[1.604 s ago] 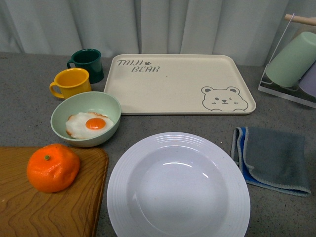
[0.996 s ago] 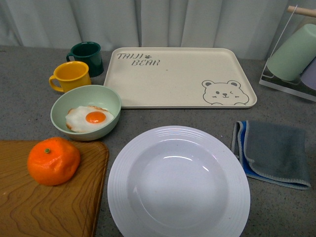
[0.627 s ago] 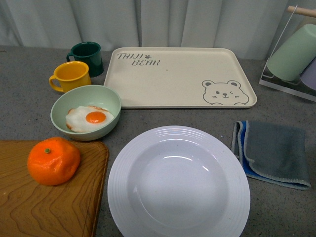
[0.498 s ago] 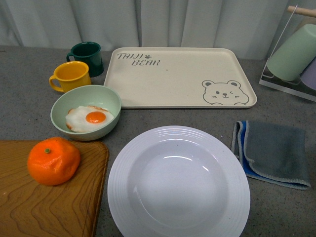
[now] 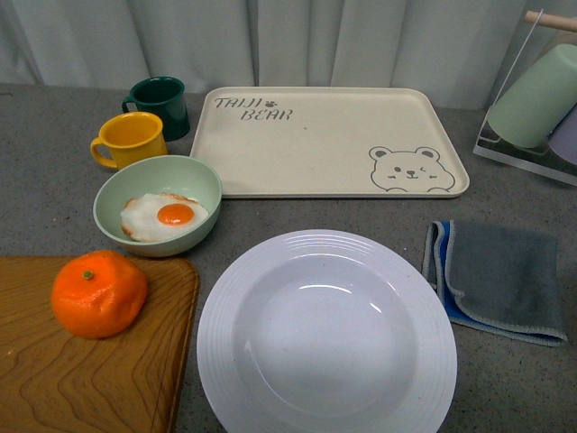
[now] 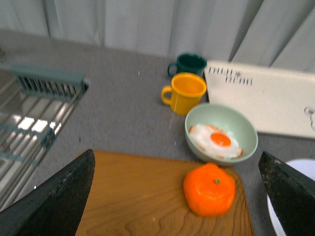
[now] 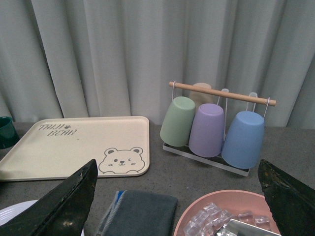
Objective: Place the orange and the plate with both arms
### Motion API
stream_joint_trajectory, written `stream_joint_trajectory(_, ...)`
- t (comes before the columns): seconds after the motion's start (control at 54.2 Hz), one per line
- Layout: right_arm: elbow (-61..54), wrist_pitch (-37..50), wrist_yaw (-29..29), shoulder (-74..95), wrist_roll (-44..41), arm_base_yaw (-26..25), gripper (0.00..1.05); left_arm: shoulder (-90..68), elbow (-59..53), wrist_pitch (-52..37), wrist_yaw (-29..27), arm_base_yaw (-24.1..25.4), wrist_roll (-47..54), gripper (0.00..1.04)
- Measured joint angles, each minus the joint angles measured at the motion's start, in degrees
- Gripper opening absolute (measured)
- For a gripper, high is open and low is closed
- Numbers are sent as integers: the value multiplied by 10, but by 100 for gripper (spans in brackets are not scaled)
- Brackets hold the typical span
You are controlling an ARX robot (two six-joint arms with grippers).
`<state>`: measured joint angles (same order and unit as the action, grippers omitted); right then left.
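- Sitting on a wooden cutting board (image 5: 90,379) at the near left of the grey table (image 5: 54,198), the orange (image 5: 99,293) rests with its green stem dot up, free of either gripper.
- Just right of the board, the white plate (image 5: 424,307) lies flat on the table, close to the robot.
- Beyond the orange, a pale green bowl (image 5: 158,173) holds a fried egg (image 5: 167,218), and the bowl sits just beside the board's far corner.
- A yellow mug (image 5: 131,140) and a dark green mug (image 5: 160,104) stand behind the bowl, next to a cream bear tray (image 5: 325,144) that lies beyond the plate.
- A folded grey cloth (image 5: 500,280) lies to the plate's right.
- Seen from its wrist camera, the left gripper (image 6: 174,155) hangs above the board with its fingers spread wide, holding nothing. The orange shows between them.
- Seen from its wrist camera, the right gripper (image 7: 177,162) is also spread wide and holds nothing. It faces the tray and a rack of upturned cups (image 7: 216,123).
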<state>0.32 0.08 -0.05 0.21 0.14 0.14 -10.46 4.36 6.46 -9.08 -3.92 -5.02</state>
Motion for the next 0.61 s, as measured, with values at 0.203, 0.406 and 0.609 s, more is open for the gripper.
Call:
stream_joint_trajectory(0.203,0,0,0,0,0,0,95,-321,55,-177,-13,-54,-67,98)
stream_joint_trajectory(0.406,0,0,0,0,0,0,95,-634,133,-257,33,-66,-93,98)
stream_joint_trajectory(0.609,0,0,0,0,0,0,95,-768,180,-246,57,-50,-99,98)
